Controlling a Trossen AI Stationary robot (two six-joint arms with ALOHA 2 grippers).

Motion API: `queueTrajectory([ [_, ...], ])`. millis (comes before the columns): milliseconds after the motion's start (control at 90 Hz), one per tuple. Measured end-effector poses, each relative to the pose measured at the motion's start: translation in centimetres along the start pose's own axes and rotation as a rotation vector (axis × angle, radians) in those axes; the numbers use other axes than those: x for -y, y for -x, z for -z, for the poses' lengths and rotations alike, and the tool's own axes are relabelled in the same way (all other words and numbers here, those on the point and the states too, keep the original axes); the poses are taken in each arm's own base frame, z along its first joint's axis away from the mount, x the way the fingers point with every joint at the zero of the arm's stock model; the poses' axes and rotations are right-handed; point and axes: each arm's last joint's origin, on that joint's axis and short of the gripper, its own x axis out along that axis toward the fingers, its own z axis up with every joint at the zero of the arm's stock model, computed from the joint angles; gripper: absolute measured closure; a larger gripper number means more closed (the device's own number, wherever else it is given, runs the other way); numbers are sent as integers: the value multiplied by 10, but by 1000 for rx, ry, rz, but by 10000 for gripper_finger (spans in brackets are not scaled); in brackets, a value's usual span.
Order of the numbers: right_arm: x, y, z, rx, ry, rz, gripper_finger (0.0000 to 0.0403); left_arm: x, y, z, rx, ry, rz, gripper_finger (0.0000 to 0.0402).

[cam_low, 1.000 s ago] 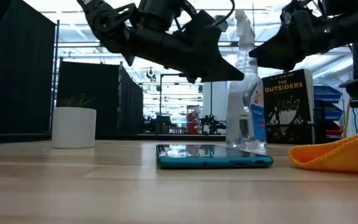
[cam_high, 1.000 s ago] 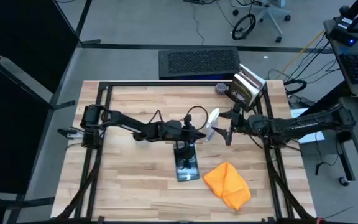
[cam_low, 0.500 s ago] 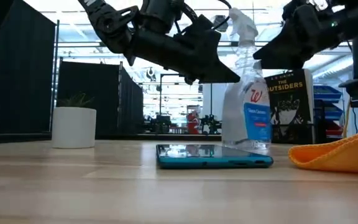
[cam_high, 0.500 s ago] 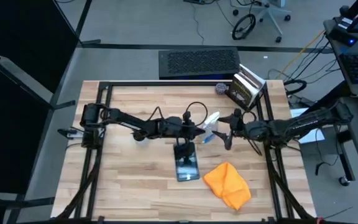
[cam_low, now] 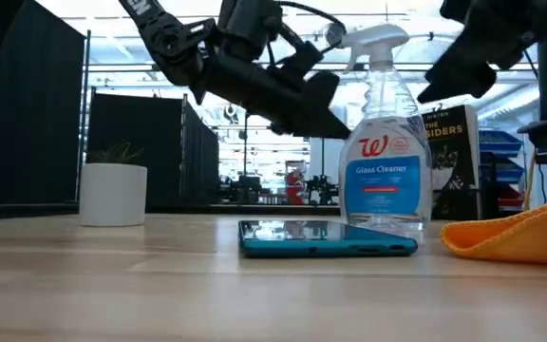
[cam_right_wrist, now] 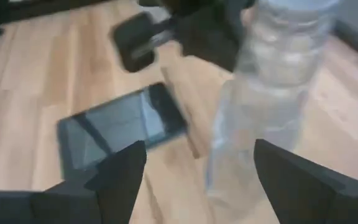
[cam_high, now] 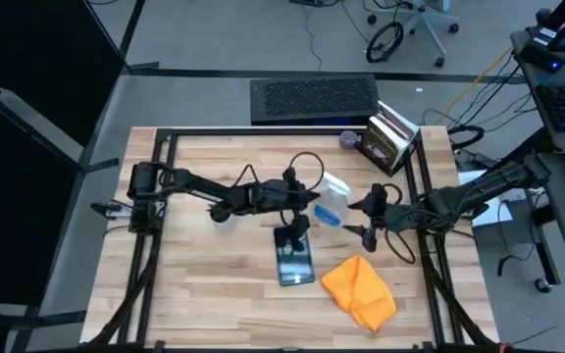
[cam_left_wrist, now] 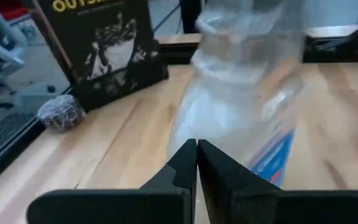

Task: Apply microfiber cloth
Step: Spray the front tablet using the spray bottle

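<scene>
The orange microfiber cloth [cam_high: 359, 289] lies crumpled on the table near the front right, right of the dark-screened tablet [cam_high: 294, 258], which lies flat. A clear spray bottle [cam_high: 330, 199] stands upright on its base just behind the tablet [cam_low: 326, 237]. My left gripper [cam_high: 309, 213] is shut and hovers above the tablet's far end, its tips [cam_left_wrist: 196, 163] close to the bottle's left side. My right gripper [cam_high: 363, 224] is open to the right of the bottle [cam_right_wrist: 272, 81], above the table and apart from it. Neither gripper is at the cloth [cam_low: 516, 237]. My left gripper's shut fingertips stand right at the spray bottle's lower body [cam_left_wrist: 229, 124], coming level from the table's left. Whether they touch it I cannot tell.
A book [cam_high: 388, 137] stands at the far right corner with a small grey ball [cam_high: 349, 140] beside it. A white plant pot [cam_low: 112, 195] shows at the left in the low view. A black mat [cam_high: 314, 98] lies beyond the far edge. Bare wood lies left of the tablet.
The spray bottle has turned while standing upright on the table behind the tablet. My right gripper has drawn away from it toward the table's right and near edges. My left gripper has shifted slightly toward the left.
</scene>
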Motion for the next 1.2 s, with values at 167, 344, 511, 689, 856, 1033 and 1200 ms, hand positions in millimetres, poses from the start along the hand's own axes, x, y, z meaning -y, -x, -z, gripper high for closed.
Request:
queueTrajectory([
  [167,8,-1,4,-32,45,101,122,11,10,-9,-22,-12,61,400],
  [344,20,-10,15,-59,35,178,122,26,16,-10,-47,-30,117,400],
  [511,26,-28,32,-22,8,84,122,26,5,10,-106,-84,113,400],
  [689,29,-37,46,36,-32,47,122,10,-4,20,-123,-102,67,400],
  [856,20,-37,51,5,-114,-47,122,6,-6,17,-75,-91,50,400],
  [1033,4,-38,51,35,-152,-136,122,11,-5,14,-46,-89,84,400],
  [1200,-8,-43,56,25,-140,-173,122,25,-3,12,-31,-44,133,400],
])
